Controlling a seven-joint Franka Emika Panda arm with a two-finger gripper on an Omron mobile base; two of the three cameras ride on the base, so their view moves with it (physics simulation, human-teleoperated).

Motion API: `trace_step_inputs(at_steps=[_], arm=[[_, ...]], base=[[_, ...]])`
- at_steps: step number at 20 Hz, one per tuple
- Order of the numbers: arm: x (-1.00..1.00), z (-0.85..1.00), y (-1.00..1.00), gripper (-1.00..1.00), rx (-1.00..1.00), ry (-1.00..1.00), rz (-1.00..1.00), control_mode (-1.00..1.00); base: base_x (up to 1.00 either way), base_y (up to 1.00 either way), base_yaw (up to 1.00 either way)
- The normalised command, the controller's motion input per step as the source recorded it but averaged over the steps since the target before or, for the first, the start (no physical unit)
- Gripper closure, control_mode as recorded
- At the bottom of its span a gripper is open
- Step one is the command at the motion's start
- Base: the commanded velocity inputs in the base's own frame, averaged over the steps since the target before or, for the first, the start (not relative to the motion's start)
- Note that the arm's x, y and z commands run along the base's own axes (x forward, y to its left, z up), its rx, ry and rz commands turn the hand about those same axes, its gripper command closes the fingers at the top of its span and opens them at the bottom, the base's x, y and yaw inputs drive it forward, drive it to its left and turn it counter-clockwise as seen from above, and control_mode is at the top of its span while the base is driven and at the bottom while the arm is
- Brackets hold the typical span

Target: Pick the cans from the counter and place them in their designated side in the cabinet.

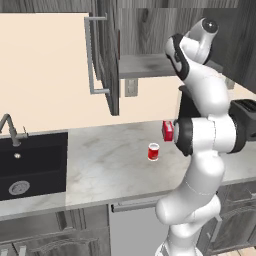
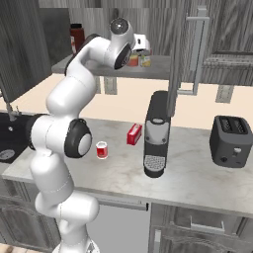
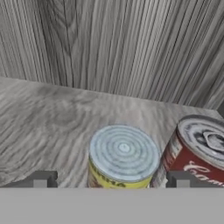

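A yellow-labelled can [image 3: 124,155] with a silvery top stands upright on the cabinet's grey shelf [image 3: 65,113]. My gripper [image 3: 110,181] is open, with one fingertip [image 3: 41,179] on each side of this can and a gap on both sides. In the right base view my gripper [image 2: 143,49] hangs over that can [image 2: 145,60] inside the open cabinet [image 2: 158,69]. A red can with a white band [image 1: 153,151] [image 2: 102,149] stands upright on the counter [image 1: 100,165], far below my hand.
A second red can [image 3: 201,148] stands close beside the yellow one on the shelf. A dark red jar [image 2: 75,37] is further along it. On the counter are a small red box [image 2: 134,134], a coffee machine [image 2: 157,133], a toaster [image 2: 231,141] and the sink [image 1: 30,165].
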Motion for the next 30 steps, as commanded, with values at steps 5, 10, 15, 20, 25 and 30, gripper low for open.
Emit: trace_step_inputs(at_steps=[5, 10, 15, 20, 25, 30], arm=[[-0.23, 0.03, 0.00, -1.00, 0.00, -0.06, 0.05, -1.00], [-0.40, 0.00, 0.04, -1.00, 0.00, -0.06, 0.05, -1.00], [-0.46, 0.00, 0.20, -1.00, 0.00, -0.04, 0.03, -1.00], [-0.48, -0.01, 0.46, -1.00, -0.02, -0.02, 0.01, -1.00], [-0.47, -0.01, 0.40, -1.00, -0.01, -0.01, 0.00, -1.00], [-0.52, -0.05, 0.20, -1.00, 0.05, 0.00, 0.00, -1.00]], base=[[0.00, 0.00, 0.00], [0.00, 0.00, 0.00], [0.00, 0.00, 0.00], [0.00, 0.00, 0.00], [0.00, 0.00, 0.00], [0.00, 0.00, 0.00]])
